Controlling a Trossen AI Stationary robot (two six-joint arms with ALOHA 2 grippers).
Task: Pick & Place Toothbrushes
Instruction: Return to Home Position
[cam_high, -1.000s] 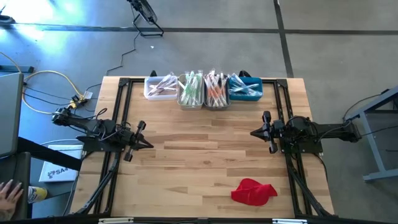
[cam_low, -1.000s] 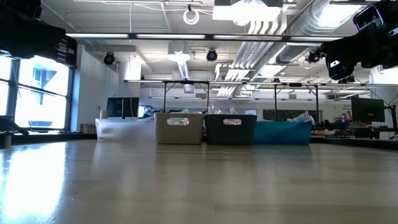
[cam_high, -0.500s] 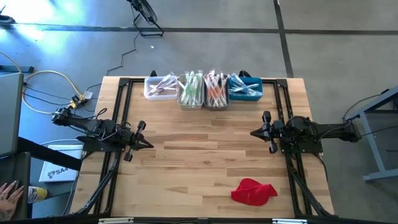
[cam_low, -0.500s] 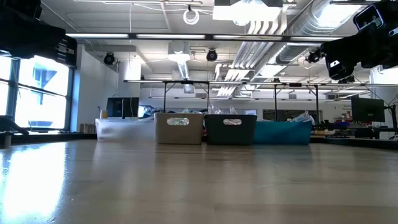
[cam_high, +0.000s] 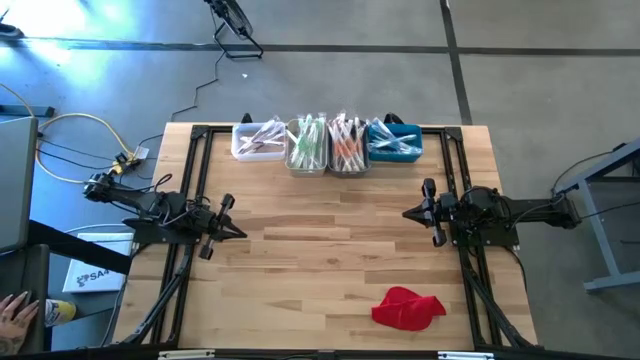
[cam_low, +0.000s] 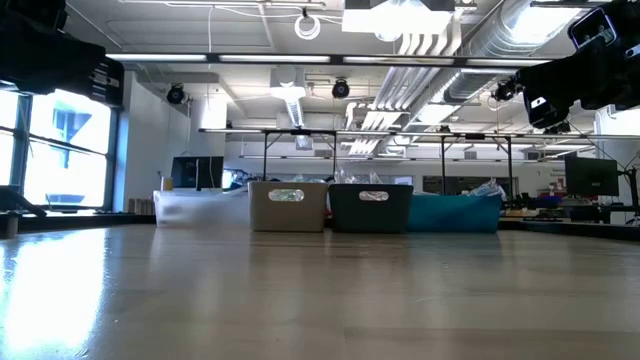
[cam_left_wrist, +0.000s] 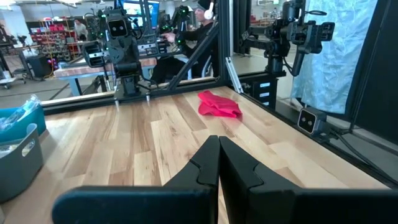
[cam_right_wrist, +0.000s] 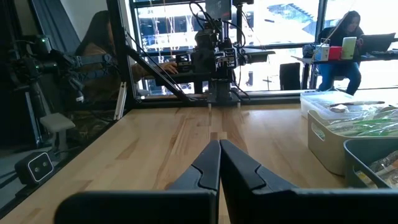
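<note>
**Left gripper** (cam_left_wrist: 219, 158): fingers pressed flat together with nothing between them. It is parked over the table's left side and points inward.

**Right gripper** (cam_right_wrist: 219, 160): likewise closed tight and empty. It sits over the right side, facing its partner.

**Change over the last second:** none. Neither arm has stirred, so I take both to be already settled at rest.

**Table** (cam_high: 320, 255): plain wood between the arms, and no loose brush visible on it.

**Toothbrushes** (cam_high: 309, 142): all wrapped and held in four bins along the far edge. The white bin (cam_low: 200, 208), beige bin (cam_low: 288, 208), grey bin (cam_low: 372, 210) and blue bin (cam_low: 455, 214) stand side by side.

**Red cloth** (cam_high: 408, 307): at the near edge on the right, well apart from the bins.

**Judgement:** the sorting looks finished, with nothing left to pick.
</note>
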